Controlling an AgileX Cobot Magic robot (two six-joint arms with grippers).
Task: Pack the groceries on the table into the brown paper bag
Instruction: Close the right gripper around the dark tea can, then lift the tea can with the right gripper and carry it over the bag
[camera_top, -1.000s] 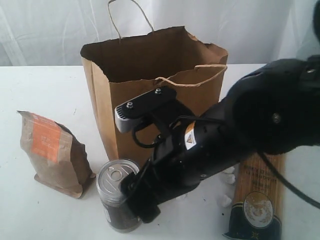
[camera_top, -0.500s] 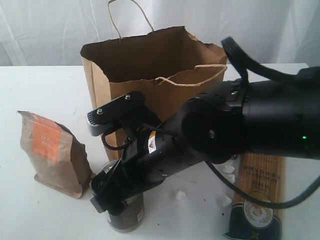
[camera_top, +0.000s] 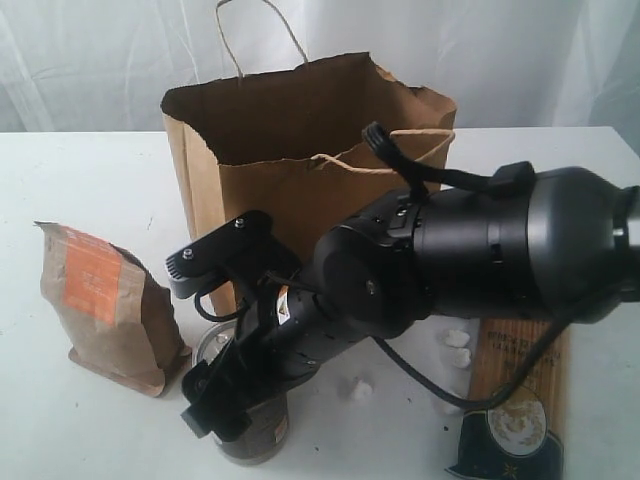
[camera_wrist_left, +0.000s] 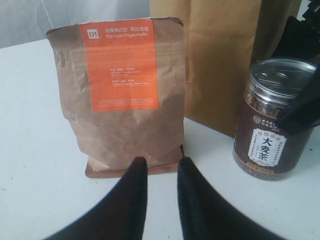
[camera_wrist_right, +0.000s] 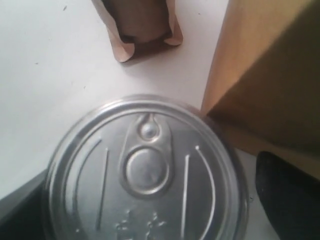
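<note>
The pull-tab dark can (camera_top: 262, 432) stands on the table (camera_top: 80, 170) in front of the brown paper bag (camera_top: 300, 190). My right gripper (camera_top: 232, 398) has come down over the can from above. In the right wrist view the silver lid (camera_wrist_right: 145, 170) fills the lower middle of the frame, and the gripper (camera_wrist_right: 150, 210) is open with one finger on each side of it and a small gap at the right finger (camera_wrist_right: 287, 195). The brown pouch with orange label (camera_top: 105, 305) stands to the left. My left gripper (camera_wrist_left: 161, 162) is open narrowly well back from the pouch and high above the table, holding nothing.
The long spaghetti pack (camera_top: 515, 400) lies at the front right, partly under the right arm. Small white crumbs (camera_top: 455, 345) are scattered beside it. The bag's cord handles (camera_top: 385, 160) stand up at its ragged open top. The other groceries are out of view.
The right arm has swung left and lowered, so its gripper went from beside the can to down around it. Bag, pouch and spaghetti pack have not moved.
</note>
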